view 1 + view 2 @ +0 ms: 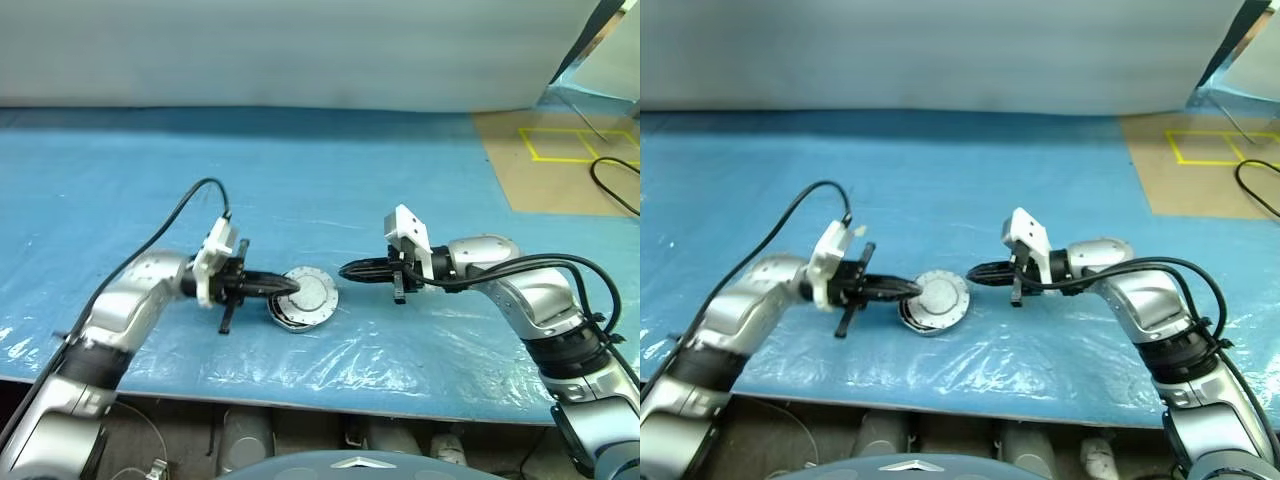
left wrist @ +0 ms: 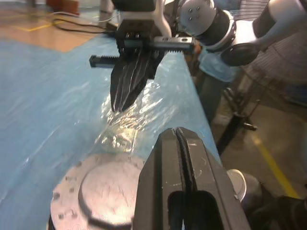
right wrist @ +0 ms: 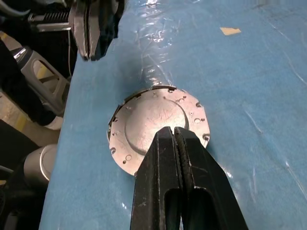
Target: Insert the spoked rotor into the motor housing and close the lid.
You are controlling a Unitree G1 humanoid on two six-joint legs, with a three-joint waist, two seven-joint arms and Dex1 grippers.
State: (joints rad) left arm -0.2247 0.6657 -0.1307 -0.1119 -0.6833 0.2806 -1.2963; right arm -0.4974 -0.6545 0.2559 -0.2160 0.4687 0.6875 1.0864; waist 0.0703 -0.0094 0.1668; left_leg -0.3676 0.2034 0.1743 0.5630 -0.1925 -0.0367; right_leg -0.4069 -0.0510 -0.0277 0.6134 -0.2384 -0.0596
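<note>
A lab or workshop test bay: the tabletop (image 1: pixel 300 170) is wrapped in blue plastic sheeting, a plain white screen (image 1: pixel 280 50) backs it, and a brown sheet at the far right of the tabletop carries yellow tape squares (image 1: pixel 565 143) and a loose black cable (image 1: pixel 612 185).

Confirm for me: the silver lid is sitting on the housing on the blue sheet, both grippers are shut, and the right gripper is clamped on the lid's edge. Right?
Not quite. The right gripper is shut but holds nothing; in the left eye view it hangs apart from the silver lid, bare blue sheet between them. The rest stands: the lid sits on the housing on the sheet, and the left gripper is shut too.
</note>
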